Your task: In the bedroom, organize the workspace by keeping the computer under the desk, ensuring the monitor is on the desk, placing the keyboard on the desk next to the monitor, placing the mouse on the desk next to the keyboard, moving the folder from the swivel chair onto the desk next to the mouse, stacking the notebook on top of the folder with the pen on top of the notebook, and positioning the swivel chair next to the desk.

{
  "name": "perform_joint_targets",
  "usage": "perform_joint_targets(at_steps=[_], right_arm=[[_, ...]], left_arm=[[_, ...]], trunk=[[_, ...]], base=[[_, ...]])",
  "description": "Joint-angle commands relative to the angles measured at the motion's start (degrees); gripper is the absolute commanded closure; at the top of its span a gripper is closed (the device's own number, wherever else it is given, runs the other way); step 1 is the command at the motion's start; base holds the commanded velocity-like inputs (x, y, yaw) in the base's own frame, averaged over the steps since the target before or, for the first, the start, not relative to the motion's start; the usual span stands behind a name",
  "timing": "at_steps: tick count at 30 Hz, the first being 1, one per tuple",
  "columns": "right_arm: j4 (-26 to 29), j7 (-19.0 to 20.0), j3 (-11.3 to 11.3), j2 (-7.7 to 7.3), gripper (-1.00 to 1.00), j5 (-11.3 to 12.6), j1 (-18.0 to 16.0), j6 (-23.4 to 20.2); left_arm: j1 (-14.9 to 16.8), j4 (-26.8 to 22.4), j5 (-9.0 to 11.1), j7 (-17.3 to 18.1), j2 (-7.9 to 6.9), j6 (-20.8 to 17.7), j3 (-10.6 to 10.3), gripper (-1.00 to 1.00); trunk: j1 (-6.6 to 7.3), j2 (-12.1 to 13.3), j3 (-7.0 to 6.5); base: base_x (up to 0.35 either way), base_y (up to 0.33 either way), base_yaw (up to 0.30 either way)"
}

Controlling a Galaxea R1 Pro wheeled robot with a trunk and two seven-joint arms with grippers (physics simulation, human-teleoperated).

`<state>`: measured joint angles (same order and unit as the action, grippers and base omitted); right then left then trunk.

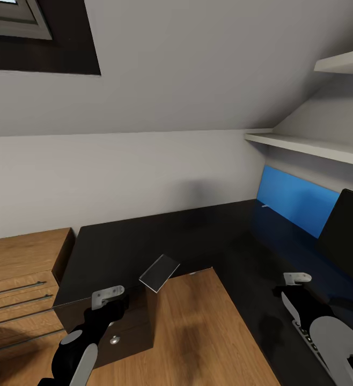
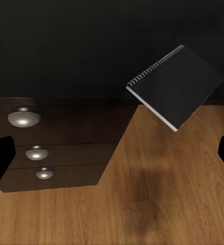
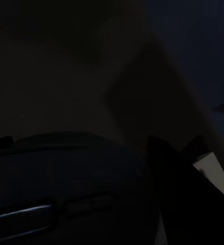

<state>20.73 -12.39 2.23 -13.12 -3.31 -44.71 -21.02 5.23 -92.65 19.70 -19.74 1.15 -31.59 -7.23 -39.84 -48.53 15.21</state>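
While hanging over the drawer unit (image 2: 24,118) at the lower left of the head frame, spread wide and empty: left gripper (image 1: 112,305), one black fingertip at each side edge of the left wrist frame. Just up and to the right of it, near, at the centre of the head frame: the notebook (image 1: 159,272), thin and spiral-bound, perched at the inner corner of the black counter (image 1: 144,236), tilted and partly overhanging the wood floor. Long axis slanting from lower left to upper right. Clearly the nearer arm for it. Well apart at the lower right: right gripper (image 1: 297,287), above the keyboard (image 1: 307,331) and beside the monitor (image 1: 348,230); cannot tell whether spread or pressed together, right wrist frame too dark. Probably calls for a short reach forward and rightward, fingers set across the short side.
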Motion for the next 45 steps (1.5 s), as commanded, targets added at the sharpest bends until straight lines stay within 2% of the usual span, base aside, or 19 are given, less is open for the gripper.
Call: perform_joint_targets(at_steps=[1, 16, 34, 35, 45], right_arm=[[0.1, 0.01, 0.23, 0.02, 1.0, -0.3, -0.02, -0.34], [0.05, 0.0, 0.23, 0.02, 1.0, -0.3, -0.02, -0.34], [0.01, -0.34, 0.23, 0.02, 1.0, -0.3, -0.02, -0.34], [0.01, -0.35, 0.23, 0.02, -1.0, -0.3, -0.02, -0.34], [0.09, -0.34, 0.23, 0.02, -1.0, -0.3, -0.02, -0.3]], left_arm=[[0.05, -0.08, 0.6, -0.55, -0.01, -0.15, -0.06, -1.0], [0.05, -0.08, 0.59, -0.56, -0.01, -0.14, -0.04, -1.0], [0.05, -0.08, 0.58, -0.56, -0.09, -0.14, 0.03, -1.0], [0.05, -0.08, 0.59, -0.56, -0.09, -0.14, 0.03, -1.0], [0.05, -0.08, 0.6, -0.56, -0.09, -0.14, 0.03, -1.0]], trunk=[[-0.24, -0.48, 0.27], [-3.53, -6.5, 2.96], [-3.53, -6.5, 2.96], [-3.53, -6.5, 2.96], [-3.53, -6.5, 2.96]], base=[[0.0, 0.0, 0.0], [0.0, 0.0, 0.0], [0.0, 0.0, 0.0], [0.0, 0.0, 0.0], [0.0, 0.0, 0.0]])
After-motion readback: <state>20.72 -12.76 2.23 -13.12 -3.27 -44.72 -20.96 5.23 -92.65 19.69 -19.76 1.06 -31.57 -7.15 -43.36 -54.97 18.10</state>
